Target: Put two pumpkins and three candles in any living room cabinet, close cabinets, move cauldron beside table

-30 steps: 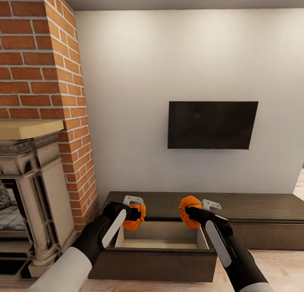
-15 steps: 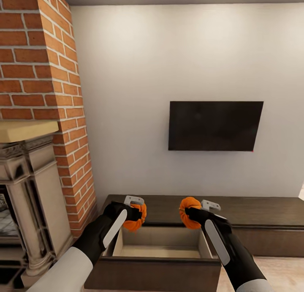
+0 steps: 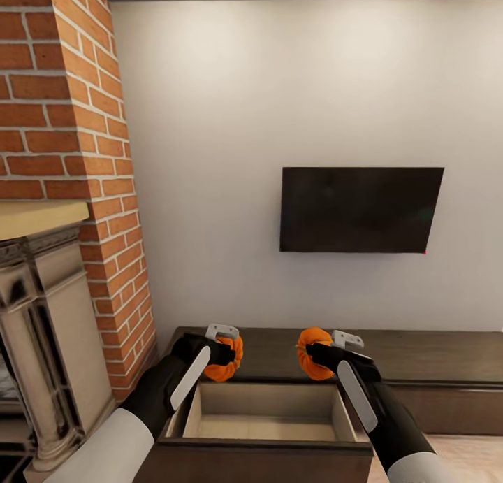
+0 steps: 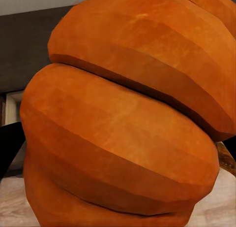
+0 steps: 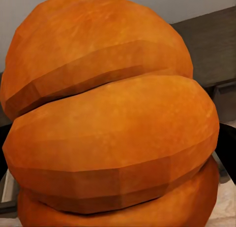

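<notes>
Now clamped one apiece in left gripper and right gripper, both pumpkins above the far rim of the open drawer, straight below and slightly nearer.

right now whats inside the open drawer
The drawer shows only its pale floor and walls. Its front wall hides the near strip of floor. Both pumpkins are held above its back edge.
</notes>
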